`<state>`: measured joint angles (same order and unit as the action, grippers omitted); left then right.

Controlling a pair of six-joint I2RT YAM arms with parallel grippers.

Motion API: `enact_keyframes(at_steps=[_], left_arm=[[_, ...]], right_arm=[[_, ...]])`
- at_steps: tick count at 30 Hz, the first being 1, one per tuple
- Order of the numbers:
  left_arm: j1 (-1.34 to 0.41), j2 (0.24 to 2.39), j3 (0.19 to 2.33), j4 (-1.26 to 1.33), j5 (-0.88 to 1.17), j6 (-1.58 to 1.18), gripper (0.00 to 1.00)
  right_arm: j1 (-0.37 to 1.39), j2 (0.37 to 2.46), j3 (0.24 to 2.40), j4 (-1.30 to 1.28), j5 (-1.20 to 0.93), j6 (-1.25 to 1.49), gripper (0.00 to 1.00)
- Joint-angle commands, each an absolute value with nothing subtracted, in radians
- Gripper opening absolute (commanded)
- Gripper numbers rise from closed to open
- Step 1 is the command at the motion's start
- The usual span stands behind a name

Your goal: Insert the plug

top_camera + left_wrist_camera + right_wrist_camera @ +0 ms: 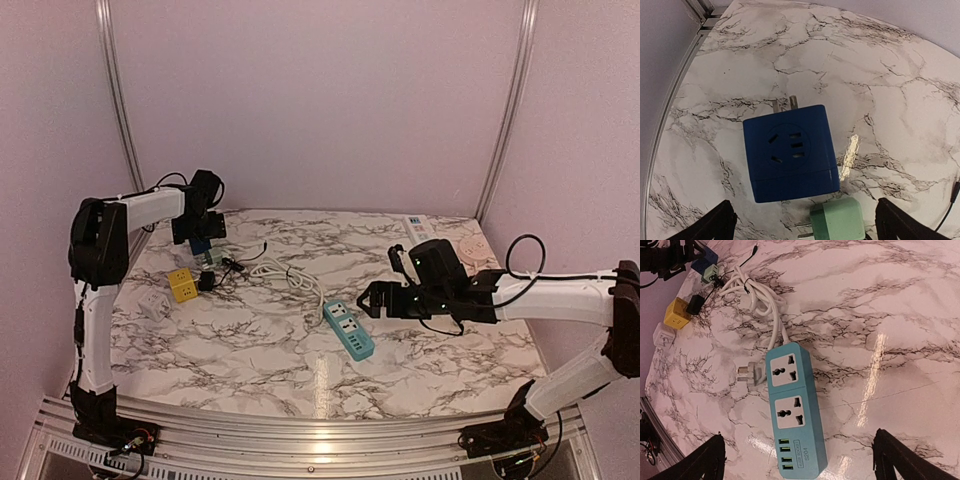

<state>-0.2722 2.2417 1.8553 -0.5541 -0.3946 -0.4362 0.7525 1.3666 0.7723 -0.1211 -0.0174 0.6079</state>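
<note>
A teal power strip (348,328) (792,407) with two sockets and several USB ports lies flat mid-table. Its white cord (757,300) is coiled behind it, and the cord's white plug (747,374) rests against the strip's left side. My right gripper (372,300) (800,460) hovers open over the strip's USB end, touching nothing. At the back left, a blue cube adapter (790,152) with metal prongs lies socket-face up, a small green plug (837,220) just in front of it. My left gripper (198,235) (807,227) hangs open above these two, holding nothing.
A yellow cube adapter (181,285) (677,313), a white cube adapter (153,305) and a small black adapter (206,281) with a thin black cable lie at the left. A white strip (415,225) and a pink round object (470,248) sit at the back right.
</note>
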Motion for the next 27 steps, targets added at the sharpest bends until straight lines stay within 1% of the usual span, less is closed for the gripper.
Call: enact_keyframes(at_steps=[1,8,16,17,19,20,23,24,25,27], left_arm=[[-0.261,2.289,1.910,-0.597,-0.411,-0.428,0.99],[-0.240,2.345,1.957,-0.597,-0.392,-0.452,0.97],[-0.221,2.384,1.962,-0.548,-0.364,-0.459,0.91],[-0.220,2.387,1.962,-0.540,-0.354,-0.458,0.89],[-0.219,2.389,1.960,-0.522,-0.350,-0.455,0.80],[-0.219,2.389,1.962,-0.517,-0.347,-0.454,0.78],[-0.219,2.392,1.967,-0.501,-0.344,-0.452,0.77],[-0.219,2.395,1.971,-0.501,-0.344,-0.451,0.75],[-0.219,2.399,1.976,-0.502,-0.341,-0.449,0.70],[-0.219,2.399,1.979,-0.503,-0.342,-0.449,0.57]], right_arm=[[0.758,1.348,0.772,-0.100,-0.042,0.590,0.99],[0.772,1.348,0.775,-0.095,-0.048,0.575,0.98],[0.790,1.356,0.789,-0.092,-0.043,0.550,0.99],[0.797,1.356,0.792,-0.091,-0.039,0.544,0.99],[0.806,1.360,0.802,-0.094,-0.031,0.534,0.99],[0.810,1.362,0.808,-0.098,-0.025,0.529,0.98],[0.822,1.370,0.831,-0.117,-0.006,0.520,0.99],[0.826,1.371,0.836,-0.119,-0.005,0.518,0.98],[0.830,1.371,0.838,-0.120,-0.005,0.515,0.98],[0.840,1.370,0.843,-0.113,-0.005,0.506,0.99]])
